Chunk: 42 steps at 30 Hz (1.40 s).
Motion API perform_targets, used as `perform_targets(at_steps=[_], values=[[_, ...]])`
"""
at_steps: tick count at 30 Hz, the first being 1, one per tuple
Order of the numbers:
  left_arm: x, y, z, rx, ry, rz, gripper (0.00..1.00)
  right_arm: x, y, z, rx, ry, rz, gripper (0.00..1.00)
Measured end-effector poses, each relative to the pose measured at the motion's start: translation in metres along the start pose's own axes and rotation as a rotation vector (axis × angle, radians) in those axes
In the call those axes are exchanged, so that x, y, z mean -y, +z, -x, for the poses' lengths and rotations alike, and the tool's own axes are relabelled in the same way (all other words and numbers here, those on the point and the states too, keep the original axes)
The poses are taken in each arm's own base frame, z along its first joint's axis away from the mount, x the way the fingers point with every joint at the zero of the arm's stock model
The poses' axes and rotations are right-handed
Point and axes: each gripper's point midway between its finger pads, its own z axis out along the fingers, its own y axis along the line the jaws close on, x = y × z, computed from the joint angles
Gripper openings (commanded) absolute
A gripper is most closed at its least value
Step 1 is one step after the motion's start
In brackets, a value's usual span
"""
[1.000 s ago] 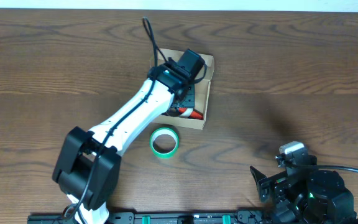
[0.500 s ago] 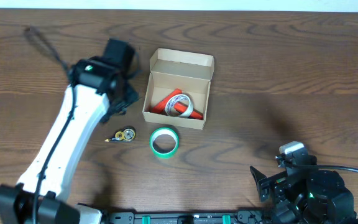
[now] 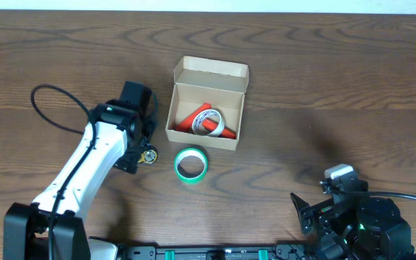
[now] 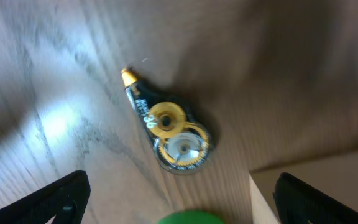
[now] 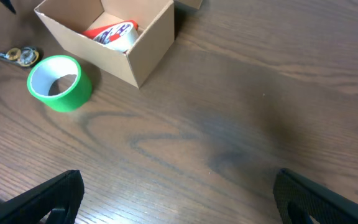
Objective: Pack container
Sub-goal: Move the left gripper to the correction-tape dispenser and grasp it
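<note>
The tan cardboard container stands open at mid-table with its flap lid raised; a red and white item lies inside. It also shows in the right wrist view. A green tape roll lies just in front of it, also in the right wrist view. A black and yellow correction-tape dispenser lies left of the roll, also overhead. My left gripper is open and empty, hovering right over the dispenser. My right gripper is open and empty above bare wood at the front right.
The wooden table stretches all round. My left arm runs from the front left edge to the dispenser, its black cable looping to the left. A corner of the container sits at the lower right of the left wrist view.
My left arm has swung from over the container out to the left, then come down toward the front over the dispenser. The right arm has not moved.
</note>
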Motion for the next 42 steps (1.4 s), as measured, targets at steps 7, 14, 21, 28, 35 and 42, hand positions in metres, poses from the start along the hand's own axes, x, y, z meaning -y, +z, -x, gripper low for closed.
perform_targets(at_steps=[7,14,21,28,35,42], values=[[-0.003,0.041,-0.004,-0.013,-0.168,-0.008,0.96,0.0,0.0,0.0,0.0,0.0,0.0,0.99],[0.0,0.056,-0.005,-0.022,-0.213,0.006,0.99,0.0,0.0,0.0,0.0,0.0,0.0,0.99],[-0.004,0.066,-0.009,-0.04,-0.223,0.036,0.9,0.0,0.0,0.0,0.0,0.0,0.0,0.99],[-0.003,0.068,-0.013,-0.066,-0.227,0.038,0.72,0.0,0.0,0.0,0.0,0.0,0.0,0.99],[-0.006,0.07,-0.017,-0.083,-0.227,0.051,0.57,0.0,0.0,0.0,0.0,0.0,0.0,0.99],[-0.006,0.07,-0.019,-0.095,-0.227,0.052,0.43,0.0,0.0,0.0,0.0,0.0,0.0,0.99]])
